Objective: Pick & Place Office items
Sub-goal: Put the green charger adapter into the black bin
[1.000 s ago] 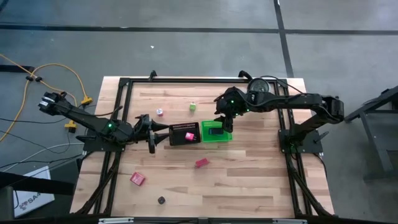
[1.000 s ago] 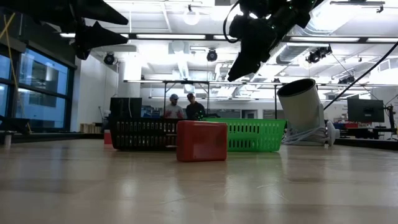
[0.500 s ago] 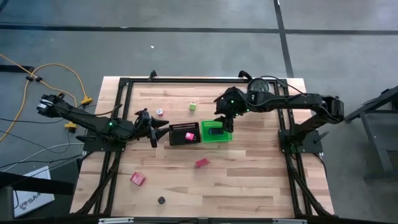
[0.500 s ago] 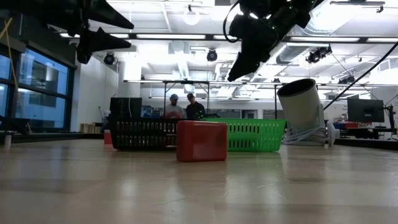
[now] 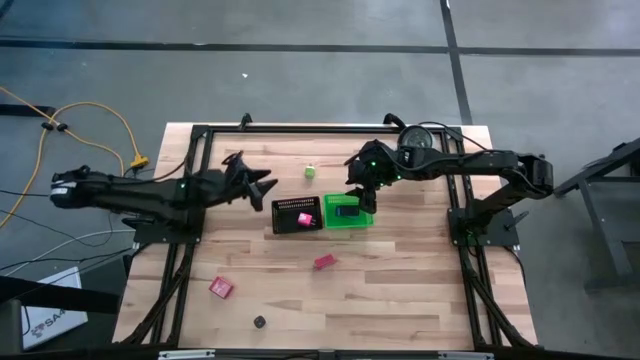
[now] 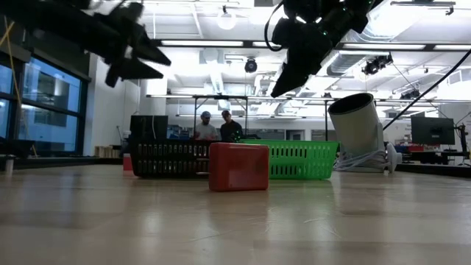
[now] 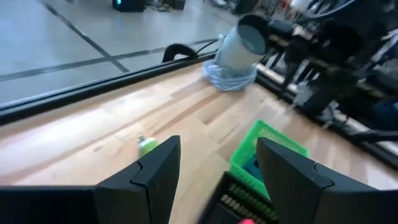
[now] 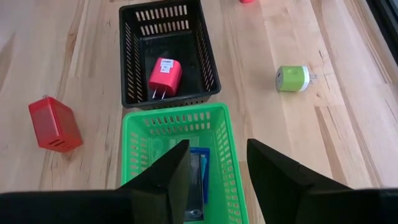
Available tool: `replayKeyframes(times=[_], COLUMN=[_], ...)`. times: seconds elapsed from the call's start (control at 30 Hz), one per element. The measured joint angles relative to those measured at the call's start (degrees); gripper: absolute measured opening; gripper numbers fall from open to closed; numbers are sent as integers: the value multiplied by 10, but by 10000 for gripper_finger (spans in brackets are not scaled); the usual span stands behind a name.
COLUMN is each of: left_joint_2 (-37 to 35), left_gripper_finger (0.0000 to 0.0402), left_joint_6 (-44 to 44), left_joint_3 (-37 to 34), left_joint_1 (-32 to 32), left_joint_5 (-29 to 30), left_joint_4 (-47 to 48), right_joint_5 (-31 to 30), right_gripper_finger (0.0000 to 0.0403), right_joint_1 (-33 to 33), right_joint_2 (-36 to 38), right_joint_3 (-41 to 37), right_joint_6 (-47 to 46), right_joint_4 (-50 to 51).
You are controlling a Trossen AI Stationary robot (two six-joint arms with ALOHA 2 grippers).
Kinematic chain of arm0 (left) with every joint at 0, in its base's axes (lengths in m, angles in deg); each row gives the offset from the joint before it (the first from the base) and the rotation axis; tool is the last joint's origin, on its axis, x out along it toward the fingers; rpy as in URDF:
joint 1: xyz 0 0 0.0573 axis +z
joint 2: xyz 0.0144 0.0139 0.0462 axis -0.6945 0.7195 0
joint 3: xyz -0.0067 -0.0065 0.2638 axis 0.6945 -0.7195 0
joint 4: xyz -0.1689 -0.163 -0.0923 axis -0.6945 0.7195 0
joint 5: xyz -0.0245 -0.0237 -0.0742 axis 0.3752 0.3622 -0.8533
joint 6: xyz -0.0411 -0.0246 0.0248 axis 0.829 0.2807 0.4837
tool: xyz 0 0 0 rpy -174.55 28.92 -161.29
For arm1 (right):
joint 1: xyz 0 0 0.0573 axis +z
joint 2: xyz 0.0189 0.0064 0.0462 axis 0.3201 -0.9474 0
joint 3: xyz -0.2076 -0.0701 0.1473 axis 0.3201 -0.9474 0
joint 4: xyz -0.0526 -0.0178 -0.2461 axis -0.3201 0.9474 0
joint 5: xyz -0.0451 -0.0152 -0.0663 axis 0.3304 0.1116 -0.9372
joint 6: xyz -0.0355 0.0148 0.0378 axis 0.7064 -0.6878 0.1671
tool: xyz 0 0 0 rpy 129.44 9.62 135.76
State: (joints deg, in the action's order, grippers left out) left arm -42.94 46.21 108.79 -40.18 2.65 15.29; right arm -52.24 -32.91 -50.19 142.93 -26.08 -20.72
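Wooden table (image 5: 400,260) at frame centre held a black tray (image 5: 297,215) with a pink block (image 5: 305,217); left gripper (image 5: 262,187) and right gripper (image 5: 354,196) hovered open, empty.

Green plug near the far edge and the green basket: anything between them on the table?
Nothing. In the right wrist view the stretch between the green plug and the green basket is bare wood; the high view agrees.
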Motion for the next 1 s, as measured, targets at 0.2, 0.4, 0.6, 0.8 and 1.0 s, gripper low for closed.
replayKeyframes(times=[0.2,0.4,0.6,0.8,1.0], left_joint_2=[108,233,327,395,434], left_gripper_finger=[204,204,204,204,204], left_joint_6=[-67,-99,-31,-10,14], left_joint_3=[73,183,275,327,388], left_joint_1=[107,175,212,213,211], left_joint_5=[-128,-234,-222,-212,-182], left_joint_4=[-6,33,158,171,224], right_joint_5=[0,0,0,-2,-2], right_gripper_finger=[145,145,145,145,145], right_joint_1=[0,0,0,0,0], right_joint_2=[0,0,0,0,0], right_joint_3=[0,0,0,0,0], right_joint_6=[0,0,-2,-1,-1], right_joint_4=[1,1,2,28,78])
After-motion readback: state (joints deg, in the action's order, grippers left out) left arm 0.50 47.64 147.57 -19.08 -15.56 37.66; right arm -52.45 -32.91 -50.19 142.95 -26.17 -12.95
